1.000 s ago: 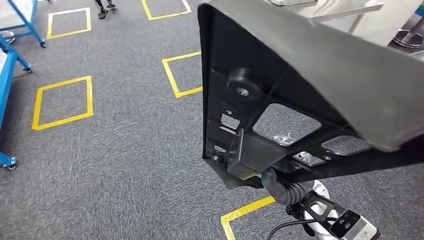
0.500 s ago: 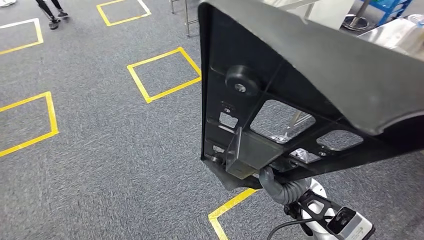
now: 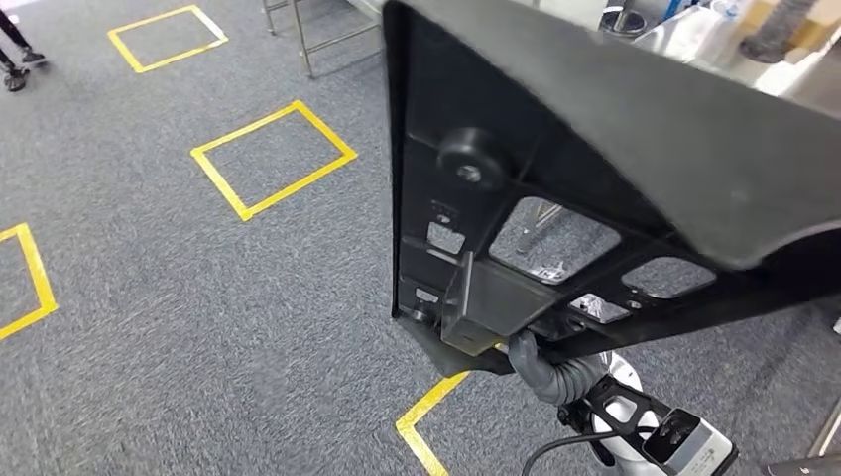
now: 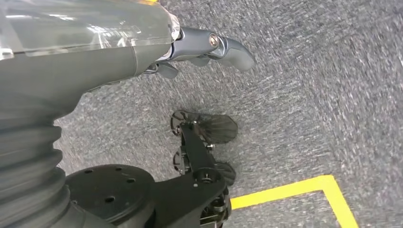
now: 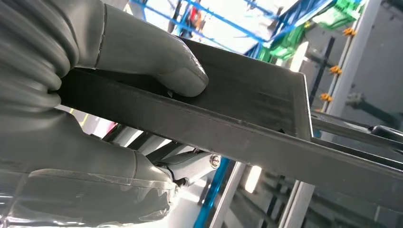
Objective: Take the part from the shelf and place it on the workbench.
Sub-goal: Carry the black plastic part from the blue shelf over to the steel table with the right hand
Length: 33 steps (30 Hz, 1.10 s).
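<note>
A large black moulded part (image 3: 595,129) with cut-out openings and a round knob takes up the right half of the head view, held up above the carpet. My right hand (image 3: 551,375) grips its lower edge from beneath, where the grey ribbed wrist cover shows. In the right wrist view the thick thumb (image 5: 180,71) presses on the part's flat panel (image 5: 252,97), with the other fingers under it. My left hand (image 4: 209,45) hangs over the carpet, its fingers apart and holding nothing.
Grey carpet carries yellow tape squares (image 3: 273,159) and a tape corner (image 3: 426,416). Metal table legs (image 3: 317,35) stand at the far centre, with a silvery bench top (image 3: 694,30) at the far right. A person's feet (image 3: 15,59) are at the far left.
The whole view has swung: the tape squares have slid left and the table legs and bench have come in at the far side. The part stays gripped in my right hand.
</note>
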Available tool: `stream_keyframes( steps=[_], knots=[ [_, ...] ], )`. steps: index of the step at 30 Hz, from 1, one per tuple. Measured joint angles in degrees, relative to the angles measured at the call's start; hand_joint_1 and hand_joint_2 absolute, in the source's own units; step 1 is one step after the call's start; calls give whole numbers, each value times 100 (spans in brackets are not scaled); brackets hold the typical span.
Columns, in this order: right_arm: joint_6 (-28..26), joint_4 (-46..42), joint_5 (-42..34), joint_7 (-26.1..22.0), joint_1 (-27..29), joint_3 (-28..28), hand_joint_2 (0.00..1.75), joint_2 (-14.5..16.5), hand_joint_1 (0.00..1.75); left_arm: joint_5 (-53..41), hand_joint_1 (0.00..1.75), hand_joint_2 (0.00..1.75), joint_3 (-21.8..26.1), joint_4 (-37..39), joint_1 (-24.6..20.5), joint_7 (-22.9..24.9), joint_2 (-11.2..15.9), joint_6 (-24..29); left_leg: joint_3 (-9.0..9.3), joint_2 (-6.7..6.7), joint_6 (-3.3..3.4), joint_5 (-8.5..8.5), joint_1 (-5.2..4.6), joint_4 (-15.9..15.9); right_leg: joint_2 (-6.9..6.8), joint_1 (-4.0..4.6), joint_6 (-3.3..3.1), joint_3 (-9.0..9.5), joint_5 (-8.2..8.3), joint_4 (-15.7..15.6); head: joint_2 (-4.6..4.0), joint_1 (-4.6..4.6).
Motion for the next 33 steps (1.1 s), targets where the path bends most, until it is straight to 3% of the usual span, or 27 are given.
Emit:
stream_keyframes(
  steps=[2,4,6,8,9,10,12,13,15,17,19,21,23,24,25,26,28,30,32,33],
  knots=[
    [-25,20,20,0,-16,2,175,-7,175,7,0,175,1,0,-13,19,2,-15,15,38,-63,-43,11,15,130,-13,-60,-11,30,-32,0,0],
    [-44,39,26,0,-55,10,175,-24,175,9,0,175,1,0,-20,32,3,-27,-89,-195,-130,-272,37,313,249,-45,-121,-10,71,-73,0,0],
    [-63,68,19,0,-95,34,175,-38,175,3,0,175,1,0,-5,52,2,-30,-407,-464,-173,-646,60,1040,383,-54,-154,-23,94,-79,0,-1],
    [-83,106,10,1,-103,63,175,-43,175,-3,0,175,2,0,17,69,2,-28,-678,-529,-189,-792,69,1598,536,-47,-163,-32,101,-69,0,0],
    [-95,121,5,0,-106,73,175,-44,175,-3,0,175,2,0,21,72,3,-27,-689,-540,-185,-697,69,1582,614,-45,-161,-32,103,-60,0,0],
    [-104,130,0,0,-114,81,175,-44,175,-4,0,175,3,0,18,71,5,-26,-592,-571,-170,-499,69,1331,692,-44,-158,-30,104,-51,0,0],
    [-119,132,-7,0,-139,89,175,-44,175,-4,0,175,3,-1,10,63,16,-25,-281,-795,-111,-91,76,569,836,-40,-133,-32,109,-31,0,0],
    [-123,132,-9,0,-152,92,175,-44,175,-5,0,175,2,-1,10,58,24,-25,-162,-923,-78,16,79,270,906,-45,-107,-48,116,-22,0,-1],
    [-128,131,-9,0,-162,95,175,-44,175,-5,0,175,2,-1,6,50,37,-25,-83,-1043,-17,33,71,53,1033,-70,-27,-98,147,-21,0,-1],
    [-128,129,-9,1,-159,96,175,-44,175,-4,0,175,3,-1,-13,42,36,-25,-63,-920,46,71,73,-7,1099,-89,47,-134,175,-31,0,0],
    [-130,123,-7,1,-167,97,175,-44,175,0,0,175,3,0,-30,33,32,-25,-39,-774,122,126,96,-82,859,-71,96,-251,19,194,0,1],
    [-136,120,-1,0,-163,98,175,-28,175,8,0,175,4,-1,-19,27,32,-26,-33,-620,163,142,89,-108,546,-79,134,-559,-347,857,0,1],
    [-144,123,6,0,-141,98,175,-12,175,11,0,175,7,-1,-3,39,34,-20,-43,-468,166,136,75,-99,455,-112,166,-850,-589,1495,0,0],
    [-149,124,10,1,-135,98,175,-11,175,10,0,175,8,-1,-4,52,34,-10,-48,-396,162,129,73,-92,433,-124,175,-872,-571,1567,0,0],
    [-151,125,14,1,-133,98,175,-11,175,10,0,175,9,-1,-8,70,32,4,-49,-325,153,118,71,-82,403,-131,177,-773,-455,1409,0,0],
    [-152,125,20,1,-133,98,175,-11,175,9,0,175,9,0,-12,92,28,22,-43,-257,140,104,71,-73,341,-133,171,-564,-274,1049,0,0],
    [-153,123,44,0,-135,98,175,-11,175,10,0,175,9,0,-20,127,19,49,-19,-141,93,68,50,-51,67,-105,126,-116,-14,237,0,0],
    [-157,123,73,0,-144,98,175,-11,175,11,0,175,10,0,-26,152,15,64,0,-46,28,44,34,-41,-78,-56,76,44,33,-75,0,0],
    [-160,123,93,0,-148,96,175,-15,175,11,0,175,11,0,-28,168,15,70,17,61,-40,26,39,-45,48,-40,30,29,61,-78,0,0],
    [-161,121,99,0,-146,95,175,-17,175,11,0,175,11,-1,-33,173,16,73,18,45,-75,-14,50,-17,112,-51,1,25,78,-94,0,0]
  ],
)
